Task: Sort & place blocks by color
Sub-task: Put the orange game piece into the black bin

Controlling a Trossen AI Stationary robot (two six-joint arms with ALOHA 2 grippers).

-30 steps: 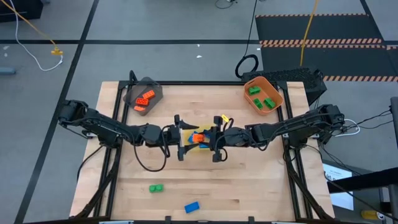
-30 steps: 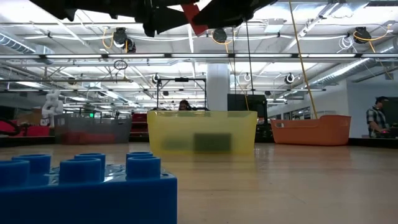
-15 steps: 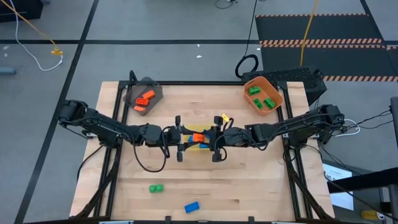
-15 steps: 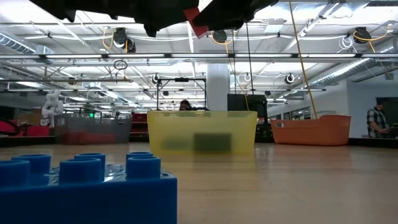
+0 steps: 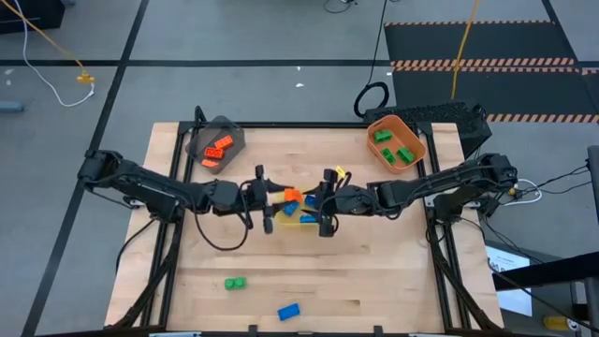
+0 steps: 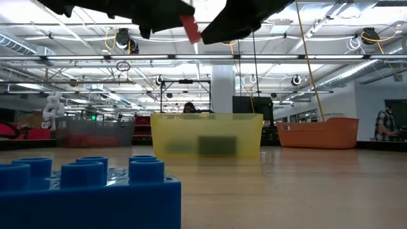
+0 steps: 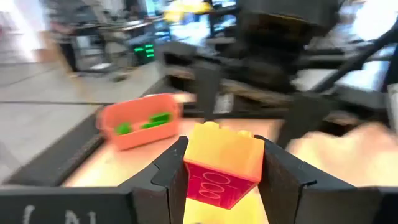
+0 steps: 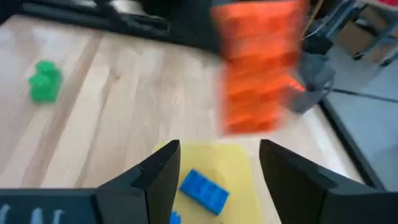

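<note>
An orange block (image 5: 292, 195) hangs over the yellow bin (image 5: 301, 221) at the table's middle, with my left gripper (image 5: 281, 198) shut on it. In the left wrist view the block (image 7: 224, 165) fills the gap between the fingers. My right gripper (image 5: 318, 204) faces it from the table's right and stands open (image 8: 217, 174). The blurred orange block (image 8: 261, 68) is ahead of the right gripper's fingers and apart from them. Blue blocks (image 8: 204, 186) lie in the yellow bin. A green block (image 5: 234, 283) and a blue block (image 5: 288, 311) rest on the table near its front edge. My left gripper pinches the orange block by two opposite side walls (image 7: 196, 168) between its two fingers. The fingers come level from the table's left side. The block is lifted clear above the yellow bin, studs toward my right gripper.
A grey bin (image 5: 217, 145) with orange blocks stands at the far left. An orange bin (image 5: 396, 145) with green blocks stands at the far right. In the low view the blue block (image 6: 89, 191) fills the near foreground in front of the yellow bin (image 6: 206, 135).
My left gripper has shut on the orange block that my right gripper held, and my right gripper has opened and let go. My left gripper has then drawn the block a little toward the table's left and far edge, slightly upward.
</note>
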